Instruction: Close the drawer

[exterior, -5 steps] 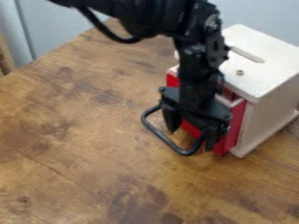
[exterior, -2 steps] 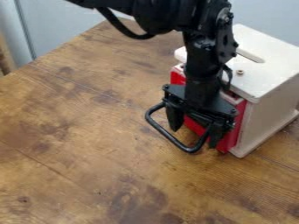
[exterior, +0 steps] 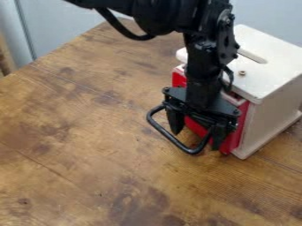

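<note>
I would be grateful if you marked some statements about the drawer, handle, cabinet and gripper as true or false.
1. The drawer front is blue. False: it is red.
2. The black handle is a loop. True.
3. The cabinet stands left of the gripper in the picture. False: it is on the right.
4. The tabletop is brown wood. True.
5. The cabinet's top is black. False: it is pale.

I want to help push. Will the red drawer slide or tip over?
The red drawer will probably slide straight, since the pale cabinet surrounds it. It looks stiff and boxy, so it likely won't bend.
</note>
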